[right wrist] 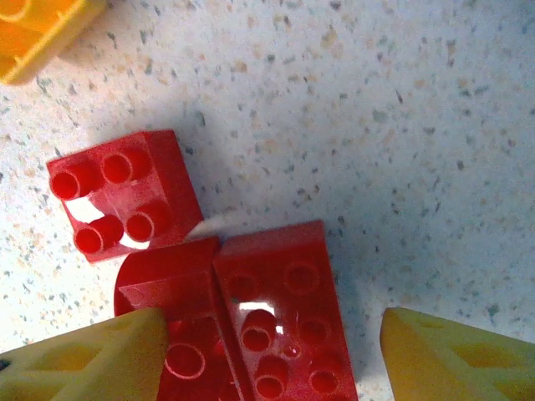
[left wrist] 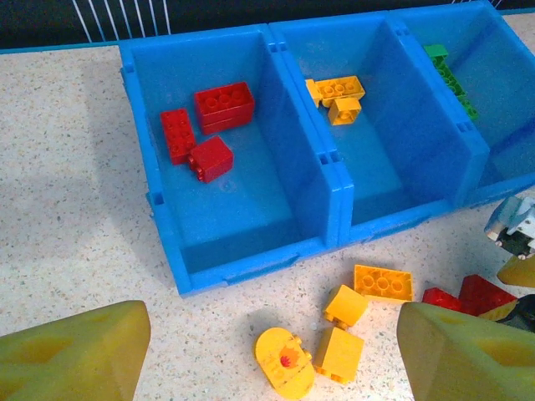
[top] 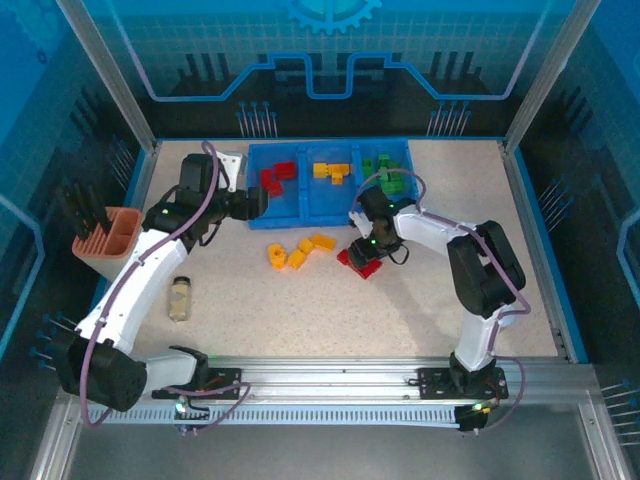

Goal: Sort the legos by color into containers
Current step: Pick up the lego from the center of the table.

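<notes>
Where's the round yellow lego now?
Left wrist view, bottom centre: round yellow lego on the table, in front of the blue tray, beside a square yellow lego.

A robotics lab cell is showing: aluminium framing [top: 107, 70] and blue gear-printed panels [top: 330, 50] are enclosing a speckled tabletop [top: 300, 310] carrying two robot arms [top: 135, 285].

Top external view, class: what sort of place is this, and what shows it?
Likely a robotics lab cell: left arm and right arm on a rail, aluminium frame, Lego bricks beside a blue tray.
</notes>
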`<state>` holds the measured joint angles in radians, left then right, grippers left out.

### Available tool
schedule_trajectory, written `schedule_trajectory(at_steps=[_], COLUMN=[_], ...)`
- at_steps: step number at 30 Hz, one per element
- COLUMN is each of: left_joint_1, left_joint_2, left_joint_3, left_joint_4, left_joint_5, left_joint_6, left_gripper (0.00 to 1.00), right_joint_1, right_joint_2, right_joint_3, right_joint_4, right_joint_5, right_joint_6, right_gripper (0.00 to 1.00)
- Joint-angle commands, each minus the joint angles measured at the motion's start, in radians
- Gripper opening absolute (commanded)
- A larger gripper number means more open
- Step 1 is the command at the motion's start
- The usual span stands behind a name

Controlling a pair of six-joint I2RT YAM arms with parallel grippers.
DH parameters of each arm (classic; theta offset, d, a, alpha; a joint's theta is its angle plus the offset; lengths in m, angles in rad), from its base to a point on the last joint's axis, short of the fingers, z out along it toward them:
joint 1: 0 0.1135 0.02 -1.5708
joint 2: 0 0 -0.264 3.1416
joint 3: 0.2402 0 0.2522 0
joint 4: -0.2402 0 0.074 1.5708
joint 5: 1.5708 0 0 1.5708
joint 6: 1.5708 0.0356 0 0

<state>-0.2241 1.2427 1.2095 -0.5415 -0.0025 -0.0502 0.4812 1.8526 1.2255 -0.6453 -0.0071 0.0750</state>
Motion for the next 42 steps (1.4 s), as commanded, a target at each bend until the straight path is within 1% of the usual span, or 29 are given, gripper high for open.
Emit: schedule_trajectory(at_steps=[1,4,6,8,9,10,12,14,17,19,22,29,30,34,37,40,42], left_joint_1=[0.009,0.009,0.009,0.009,0.009,0.009,0.009,0.01,0.01,0.01,0.01,0.011,0.011,0.011,0.01,0.011,0.011], left_joint_2=[0.006,0.004,0.004,0.007,0.009,0.01,0.013,0.013,0.015,0.017,0.018,0.022,0.024,0.023,0.018,0.005,-0.004], left_joint_3=[-0.011,-0.011,-0.011,-0.01,-0.01,-0.008,-0.009,-0.011,-0.014,-0.011,-0.01,-0.014,-0.014,-0.02,-0.024,-0.033,-0.039], left_joint_4=[0.012,0.012,0.012,0.015,0.017,0.017,0.018,0.022,0.026,0.026,0.025,0.031,0.032,0.031,0.017,0.011,0.01], left_joint_5=[0.032,0.037,0.037,0.039,0.042,0.046,0.051,0.052,0.058,0.063,0.061,0.068,0.072,0.077,0.069,0.057,0.05], left_joint_6=[-0.008,-0.01,-0.008,-0.01,-0.012,-0.013,-0.016,-0.017,-0.02,-0.021,-0.017,-0.024,-0.025,-0.022,-0.015,-0.007,-0.002], left_gripper=[0.79,0.79,0.79,0.79,0.79,0.79,0.79,0.79,0.79,0.79,0.79,0.79,0.79,0.79,0.79,0.79,0.79], right_joint_1=[-0.03,-0.068,-0.097,-0.115,-0.118,-0.115,-0.104,-0.104,-0.108,-0.107,-0.101,-0.069,-0.06,-0.03,-0.024,-0.017,-0.007], right_joint_2=[-0.011,-0.058,-0.089,-0.099,-0.097,-0.089,-0.081,-0.088,-0.09,-0.075,-0.053,-0.018,-0.013,0.024,0.038,0.025,-0.007], right_joint_3=[-0.064,-0.119,-0.151,-0.159,-0.158,-0.152,-0.15,-0.164,-0.17,-0.161,-0.143,-0.103,-0.093,-0.061,-0.053,-0.045,-0.024], right_joint_4=[-0.071,-0.027,-0.003,-0.006,-0.018,-0.038,-0.064,-0.059,-0.047,-0.051,-0.046,-0.014,-0.016,-0.028,-0.032,-0.056,-0.099], right_joint_5=[0.001,-0.081,-0.15,-0.187,-0.209,-0.222,-0.204,-0.182,-0.145,-0.114,-0.082,-0.076,-0.067,-0.032,-0.017,0.004,0.023], right_joint_6=[0.032,0.057,0.067,0.072,0.062,0.05,0.042,0.048,0.07,0.074,0.081,0.082,0.08,0.071,0.069,0.056,0.044], right_gripper=[0.66,0.54,0.42,0.34,0.33,0.35,0.46,0.49,0.5,0.52,0.51,0.52,0.52,0.38,0.3,0.23,0.21])
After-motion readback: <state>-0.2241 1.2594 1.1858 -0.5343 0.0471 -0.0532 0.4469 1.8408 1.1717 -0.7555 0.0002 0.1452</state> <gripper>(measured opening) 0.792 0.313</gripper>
